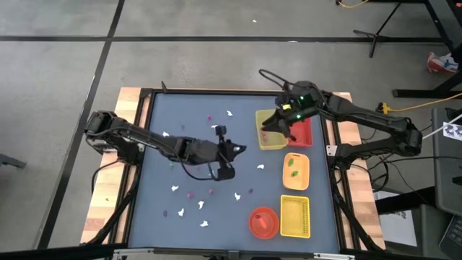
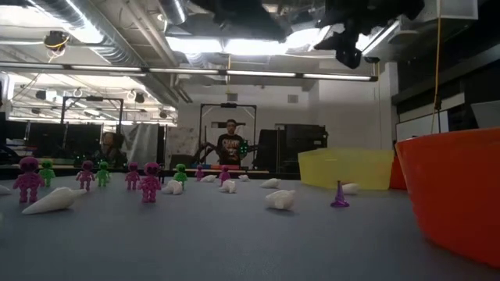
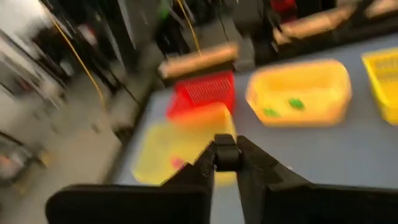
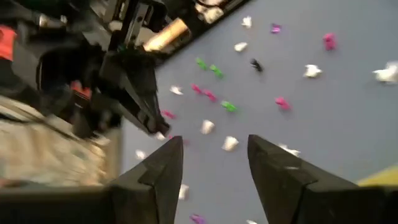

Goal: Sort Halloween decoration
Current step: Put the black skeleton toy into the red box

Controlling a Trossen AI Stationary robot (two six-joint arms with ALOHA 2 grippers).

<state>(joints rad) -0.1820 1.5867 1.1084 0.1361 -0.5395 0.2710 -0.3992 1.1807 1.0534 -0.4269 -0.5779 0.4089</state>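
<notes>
The Halloween decoration pieces lie scattered on the blue-grey table: white ghosts [image 1: 175,189], pink figures [image 2: 150,180] and green figures [image 2: 180,174]. Two green bits [image 1: 292,163] lie in the orange tray [image 1: 306,173]. My left gripper [image 1: 237,149] hovers over the table's middle, shut. My right gripper [image 1: 274,128] hangs open above the pale yellow tray [image 1: 264,141]; its fingers [image 4: 158,171] hold nothing. Whether my left gripper holds any piece between its two fingertips [image 3: 205,168] cannot be told.
Along the table's right side stand the pale yellow tray, a red tray [image 1: 302,134], the orange tray, a yellow mesh tray [image 1: 294,216] and the red-orange bowl [image 1: 263,222]. A purple cone [image 2: 339,195] stands near the bowl. People are in the room beyond the table.
</notes>
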